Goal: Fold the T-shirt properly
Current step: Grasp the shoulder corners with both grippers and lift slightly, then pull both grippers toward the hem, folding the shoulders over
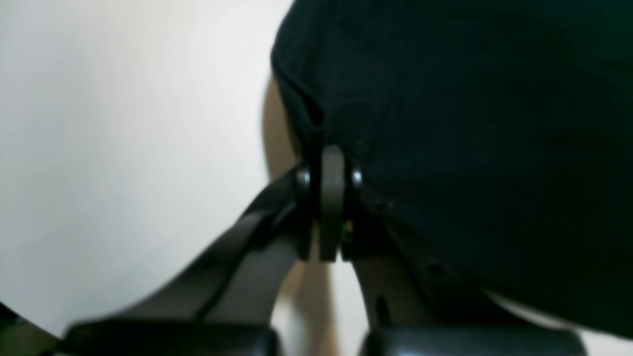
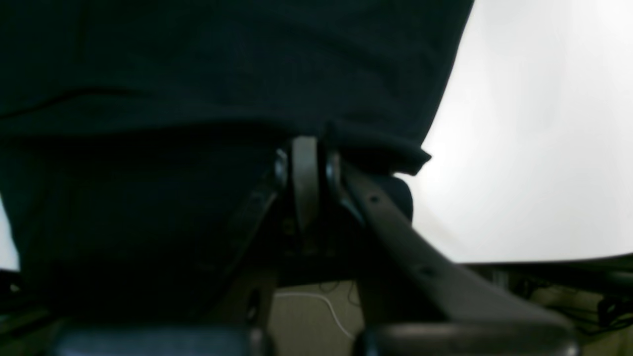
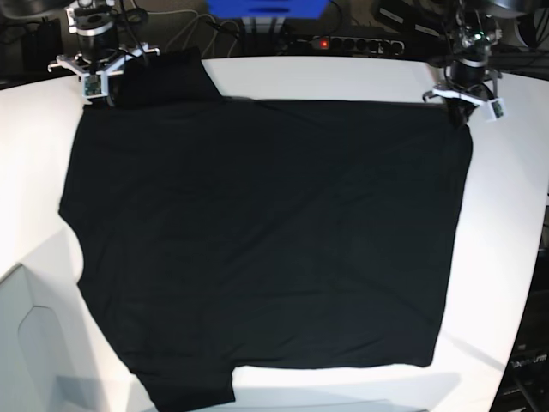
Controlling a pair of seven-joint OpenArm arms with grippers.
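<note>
Now you've got both tools clamped on the T-shirt [image 3: 266, 232].
Left tool [image 1: 330, 163] and right tool [image 2: 305, 158] pinch its far corners; cloth lies flat on white surface [image 3: 506, 215].

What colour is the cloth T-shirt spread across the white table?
Plain black; the large short-sleeved cloth T-shirt shows best in the base view.

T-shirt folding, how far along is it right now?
Early. Done: the T-shirt lies spread flat on the white table, with no fold visible. In hand: the left tool and the right tool are each shut on a far corner of the cloth. Left: every fold.
</note>
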